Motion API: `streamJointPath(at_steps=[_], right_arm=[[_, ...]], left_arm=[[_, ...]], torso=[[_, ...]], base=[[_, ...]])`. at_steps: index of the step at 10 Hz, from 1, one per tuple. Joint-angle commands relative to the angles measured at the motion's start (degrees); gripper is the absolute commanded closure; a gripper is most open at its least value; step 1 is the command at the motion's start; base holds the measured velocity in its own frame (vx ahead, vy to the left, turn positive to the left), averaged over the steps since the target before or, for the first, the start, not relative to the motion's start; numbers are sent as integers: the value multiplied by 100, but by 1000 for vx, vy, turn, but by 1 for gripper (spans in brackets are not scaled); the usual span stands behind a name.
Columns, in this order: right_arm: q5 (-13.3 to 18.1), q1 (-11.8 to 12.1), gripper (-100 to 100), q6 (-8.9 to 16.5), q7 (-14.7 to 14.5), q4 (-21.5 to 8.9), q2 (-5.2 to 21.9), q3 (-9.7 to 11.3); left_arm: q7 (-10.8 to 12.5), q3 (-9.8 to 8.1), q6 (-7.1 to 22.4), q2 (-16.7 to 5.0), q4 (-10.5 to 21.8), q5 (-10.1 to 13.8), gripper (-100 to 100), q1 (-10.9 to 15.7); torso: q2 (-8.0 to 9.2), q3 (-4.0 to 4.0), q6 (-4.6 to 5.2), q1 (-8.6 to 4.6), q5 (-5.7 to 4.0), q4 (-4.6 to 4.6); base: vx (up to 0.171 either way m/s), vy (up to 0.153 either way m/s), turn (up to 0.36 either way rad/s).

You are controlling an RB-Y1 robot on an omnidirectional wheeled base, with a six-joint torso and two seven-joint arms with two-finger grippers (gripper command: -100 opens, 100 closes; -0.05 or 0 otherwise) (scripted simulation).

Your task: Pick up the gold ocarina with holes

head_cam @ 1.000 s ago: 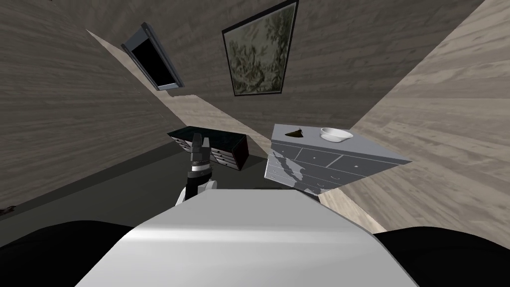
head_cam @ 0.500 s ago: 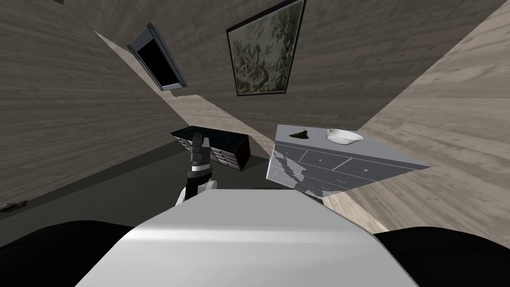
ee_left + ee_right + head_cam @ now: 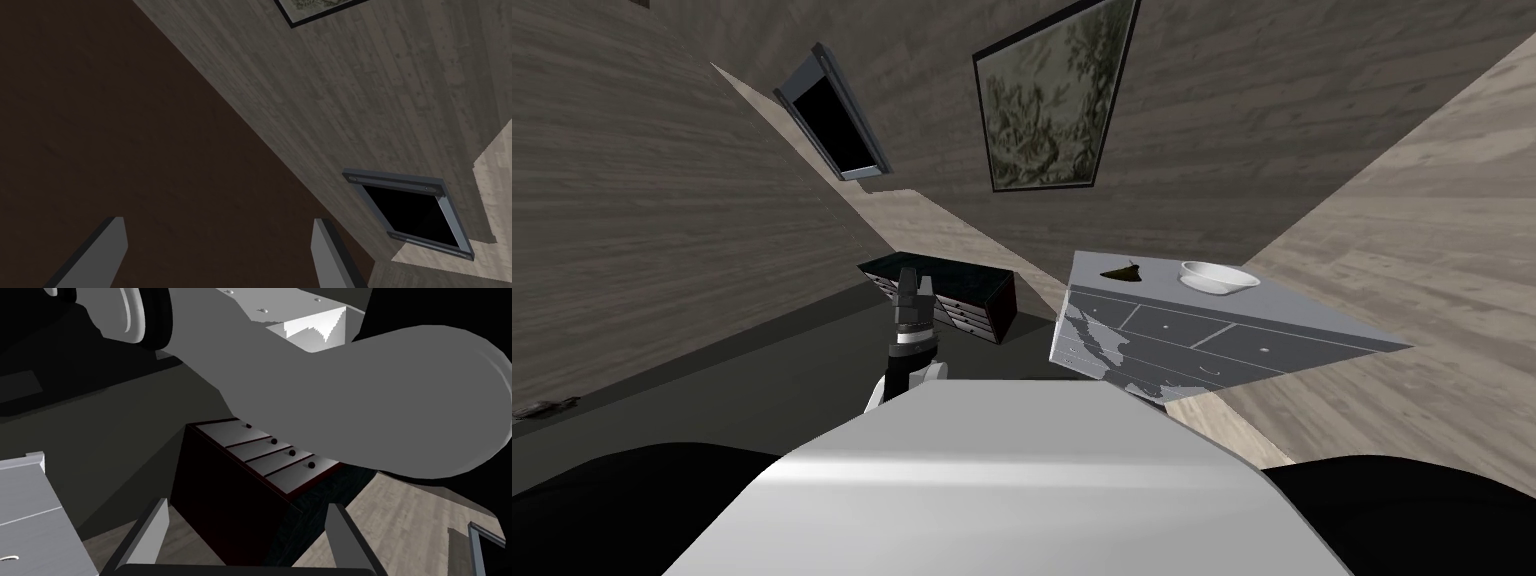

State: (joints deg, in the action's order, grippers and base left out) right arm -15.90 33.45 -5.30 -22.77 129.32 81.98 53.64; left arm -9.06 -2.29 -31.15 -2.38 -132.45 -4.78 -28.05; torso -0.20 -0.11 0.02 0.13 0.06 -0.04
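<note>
- The ocarina [image 3: 1122, 272], a small olive-gold wedge, lies on top of the grey dresser [image 3: 1162, 292] near its left end. It is apart from the white bowl [image 3: 1218, 277] that shares that top. Its holes are too small to make out.
- The left claw [image 3: 217, 225] is released, with nothing between its blades. It is held up well to the left of the dresser, in front of the dark chest of drawers [image 3: 952, 290].
- The right claw [image 3: 247, 505] is also released and empty. It sits low and faces that dark chest, with a corner of the dresser beside it.
- Neither claw is near the ocarina, so the reach probably has to wait until the robot is closer. Closing in carelessly could knock the dresser's near corner.
- A right arm raised from so low might catch the dresser's front edge.
- Thin blades on a tapered body may squeeze it out sideways, off the left end.
- Coming in from the bowl's side risks clipping the bowl.
</note>
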Motion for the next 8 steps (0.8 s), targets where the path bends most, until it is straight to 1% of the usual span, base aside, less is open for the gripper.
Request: streamJointPath(at_steps=[1, 2, 3, 4, 5, 6, 7, 8], right_arm=[[-13, 29, -100, -34, -14, 17, 263, -16], [-51, -31, -100, 48, -236, -71, 449, 250], [-51, -31, -100, 48, -236, -71, 670, 310], [-51, -31, -100, 48, -236, -71, 866, 310], [-84, -97, -100, 120, -460, -152, 1041, 570], [-84, -97, -100, 120, -460, -152, 1165, 631], [-84, -97, -100, 120, -460, -152, 1383, 631], [-84, -97, -100, 120, -460, -152, 1538, 631]], left_arm=[[0, 0, 0, 0, 0, 0, 0, 0], [0, 0, 0, 0, 0, 0, 0, 0], [0, 0, 0, 0, 0, 0, 0, 0], [0, 0, 0, 0, 0, 0, 0, 0], [0, 0, 0, 0, 0, 0, 0, 0], [0, 0, 0, 0, 0, 0, 0, 0], [0, 0, 0, 0, 0, 0, 0, 0], [0, 0, 0, 0, 0, 0, 0, 0]], torso=[[0, 0, 0, 0, 0, 0], [8, 5, -1, -9, -2, 2], [-5, -2, -3, 1, -1, 0], [-11, -6, -2, 11, 1, -2], [-2, -2, -1, 2, 0, -1], [-11, -5, -3, 8, 0, -2], [-15, -9, -2, 8, 2, -3], [-4, -3, -1, -3, -1, -1]], base=[[14, 6, -10], [63, 47, 91], [81, 74, 72], [38, 39, 2], [75, 58, 108], [85, 58, 62], [40, 20, -7], [7, -2, -5]])
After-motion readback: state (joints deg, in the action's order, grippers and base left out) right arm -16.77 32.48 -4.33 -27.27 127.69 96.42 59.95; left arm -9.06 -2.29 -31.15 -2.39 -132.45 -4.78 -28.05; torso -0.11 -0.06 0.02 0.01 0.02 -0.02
